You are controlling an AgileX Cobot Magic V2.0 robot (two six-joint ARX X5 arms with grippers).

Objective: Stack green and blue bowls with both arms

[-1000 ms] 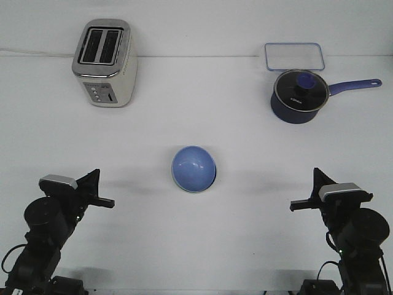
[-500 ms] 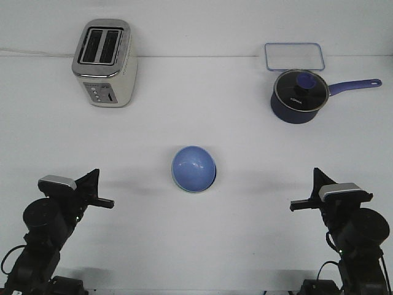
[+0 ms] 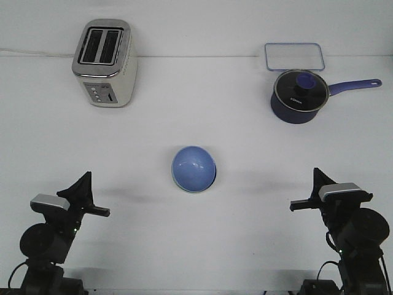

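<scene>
Nearest me, the left gripper (image 3: 92, 206) and right gripper (image 3: 304, 201) are raised on either side, holding nothing; whether their jaws are parted I cannot tell. Ahead and between them sits the blue bowl (image 3: 194, 168), a pale green rim (image 3: 184, 187) peeking beneath it, so the stacking looks done. Beyond stand toaster (image 3: 104, 62) and saucepan (image 3: 298, 95).

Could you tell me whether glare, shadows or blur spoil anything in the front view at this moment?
Front view: lighting is even and bright, shadows on the white table are faint; small highlights sit on the blue bowl and on the saucepan lid; focus is sharp throughout, including the left pincer and right pincer.
</scene>
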